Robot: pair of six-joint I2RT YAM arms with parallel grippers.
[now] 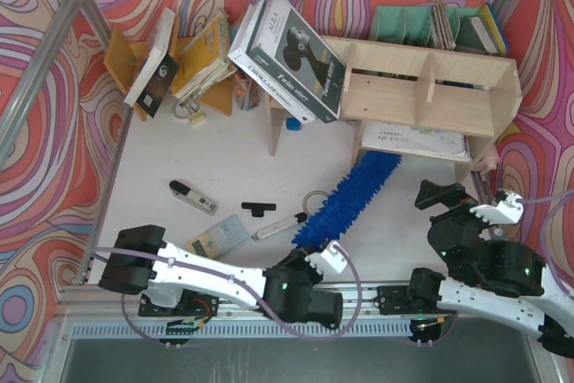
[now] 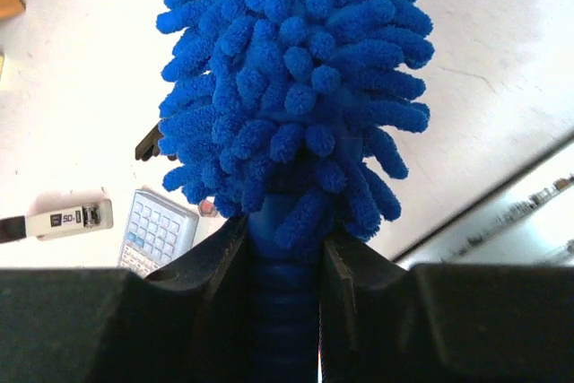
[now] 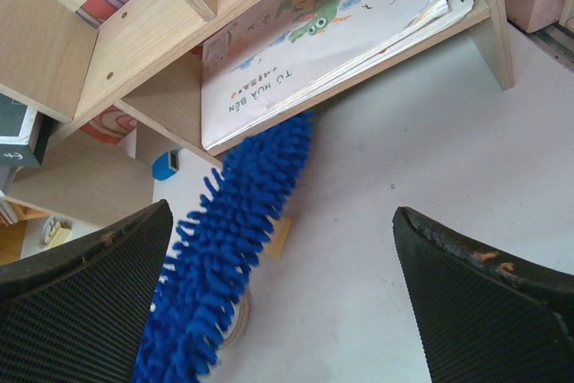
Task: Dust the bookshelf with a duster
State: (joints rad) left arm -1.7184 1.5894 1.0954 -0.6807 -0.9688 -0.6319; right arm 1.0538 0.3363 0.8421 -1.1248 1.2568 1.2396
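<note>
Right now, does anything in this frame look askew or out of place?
Yes: a large black-and-white box leans tilted at the left end of the bookshelf, and books beside it lie toppled rather than upright.

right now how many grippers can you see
2. The left gripper is shut on the handle of the duster, front centre; the right gripper is open in front of the bookshelf, holding nothing.

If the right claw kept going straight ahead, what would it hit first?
Probably the bookshelf; the open right gripper points nearly level, though depth is unclear.
</note>
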